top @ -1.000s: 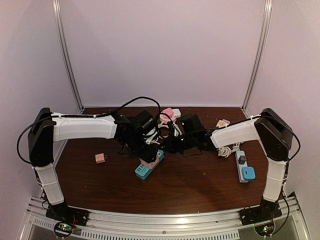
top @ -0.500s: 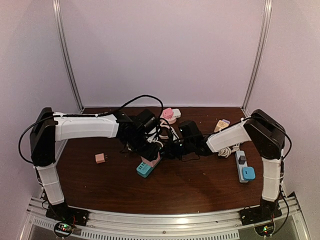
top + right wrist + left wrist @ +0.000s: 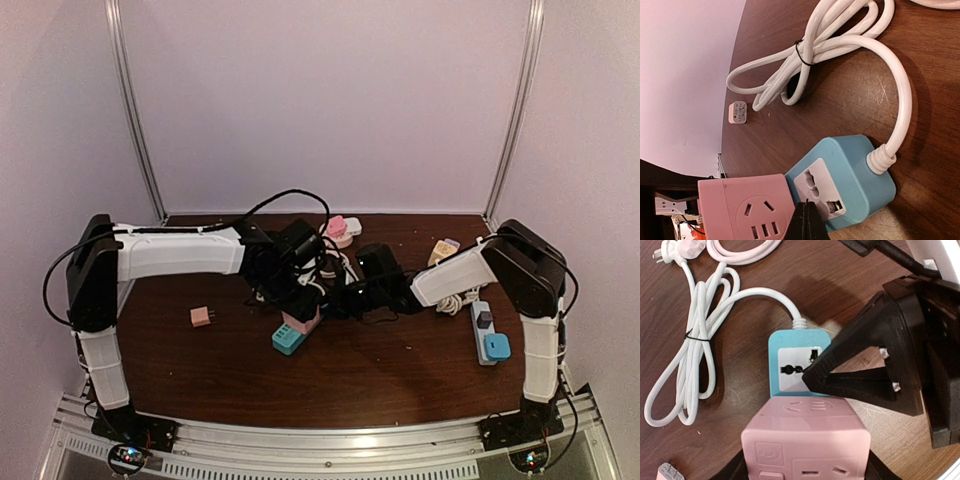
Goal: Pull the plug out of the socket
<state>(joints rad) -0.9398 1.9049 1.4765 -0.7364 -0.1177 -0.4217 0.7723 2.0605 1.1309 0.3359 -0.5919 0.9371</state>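
A pink cube plug [image 3: 807,440] sits on the middle of a blue socket block [image 3: 797,360] with a white cable [image 3: 695,350]. My left gripper [image 3: 807,462] is shut on the pink plug, one black finger on each side. My right gripper [image 3: 807,222] is shut with nothing in it, and its tip rests on the blue socket [image 3: 850,175] at the white face, right beside the pink plug [image 3: 745,210]. In the top view the plug [image 3: 300,321] and socket [image 3: 286,341] lie mid-table between my left gripper [image 3: 300,305] and right gripper [image 3: 327,303].
A small pink adapter [image 3: 201,316] lies to the left. A white power strip [image 3: 484,333] with a black and a blue plug lies at the right. Pink and white plugs [image 3: 340,228] and a yellow one [image 3: 443,247] sit at the back. Coiled white cable [image 3: 840,45] lies behind the socket.
My right gripper has moved down to the blue socket. My left gripper, with the pink plug and socket, has shifted slightly right and back.
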